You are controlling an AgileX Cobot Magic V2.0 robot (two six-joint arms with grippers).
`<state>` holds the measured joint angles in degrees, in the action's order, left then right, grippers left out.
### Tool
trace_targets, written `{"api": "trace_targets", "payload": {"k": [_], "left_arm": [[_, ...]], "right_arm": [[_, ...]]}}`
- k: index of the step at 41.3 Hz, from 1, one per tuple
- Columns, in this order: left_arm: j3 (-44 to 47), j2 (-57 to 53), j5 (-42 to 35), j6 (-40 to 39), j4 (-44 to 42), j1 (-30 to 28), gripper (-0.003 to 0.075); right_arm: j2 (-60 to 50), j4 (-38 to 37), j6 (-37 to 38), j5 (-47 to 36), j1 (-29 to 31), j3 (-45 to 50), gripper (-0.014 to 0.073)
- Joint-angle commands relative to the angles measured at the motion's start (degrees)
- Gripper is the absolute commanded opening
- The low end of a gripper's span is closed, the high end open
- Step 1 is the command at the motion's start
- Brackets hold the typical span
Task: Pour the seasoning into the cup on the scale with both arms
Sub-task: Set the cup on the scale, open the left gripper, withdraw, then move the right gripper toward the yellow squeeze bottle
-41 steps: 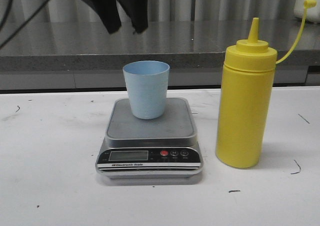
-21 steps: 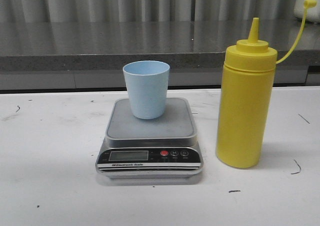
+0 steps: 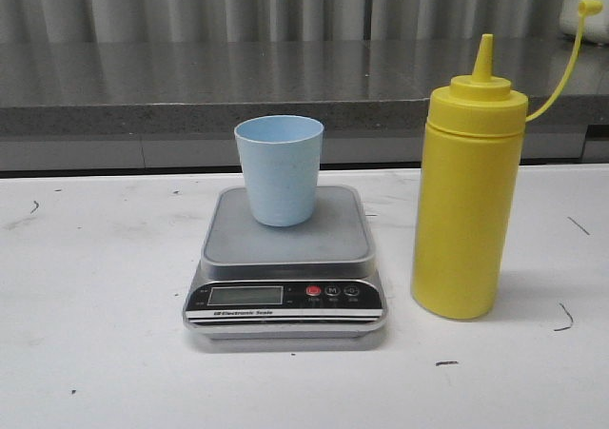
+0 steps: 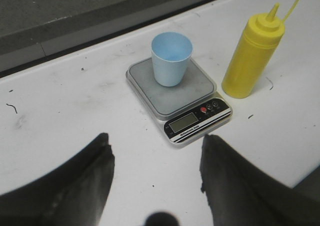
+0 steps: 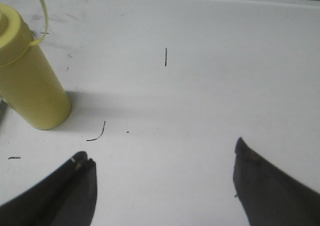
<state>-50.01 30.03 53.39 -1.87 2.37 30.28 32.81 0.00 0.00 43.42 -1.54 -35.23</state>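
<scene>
The pale blue cup (image 3: 279, 169) stands upright on the grey platform of the scale (image 3: 285, 258) in the middle of the white table. The tall yellow seasoning bottle (image 3: 466, 201) stands upright just right of the scale, its cap strap arching to the right. Neither arm shows in the front view. In the left wrist view my left gripper (image 4: 156, 142) is open and empty, high above the table, short of the scale (image 4: 192, 121), cup (image 4: 171, 58) and bottle (image 4: 252, 55). In the right wrist view my right gripper (image 5: 162, 153) is open and empty over bare table, beside the bottle (image 5: 30, 80).
A grey stone-like ledge (image 3: 285, 87) runs along the back of the table, with pale curtains behind it. The white table top (image 3: 95, 286) carries a few small dark scuff marks, one a short line (image 5: 165, 56) in the right wrist view.
A black gripper that showed at the top of the front view one second ago has gone out of the picture. Cup, scale and bottle have not moved.
</scene>
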Motion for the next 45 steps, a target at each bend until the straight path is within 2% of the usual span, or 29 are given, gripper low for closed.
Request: {"api": "trace_targets", "payload": {"k": [1,11,32,45], "left_arm": [[1.73,-6.25,-4.19,-2.65,0.26,0.3,0.0388],[6.59,-16.61,-4.29,-2.98,0.01,0.3,0.0388],[7.29,-17.1,-4.29,-2.98,0.01,0.3,0.0388],[7.29,-17.1,-4.29,-2.98,0.01,0.3,0.0388]], "right_arm": [[0.53,0.0,-0.66,-3.25,0.36,-1.66,0.0581],[0.53,0.0,-0.66,-3.25,0.36,-1.66,0.0581],[0.53,0.0,-0.66,-3.32,0.36,-1.66,0.0581],[0.53,0.0,-0.66,-8.94,0.23,-1.66,0.0581]]}}
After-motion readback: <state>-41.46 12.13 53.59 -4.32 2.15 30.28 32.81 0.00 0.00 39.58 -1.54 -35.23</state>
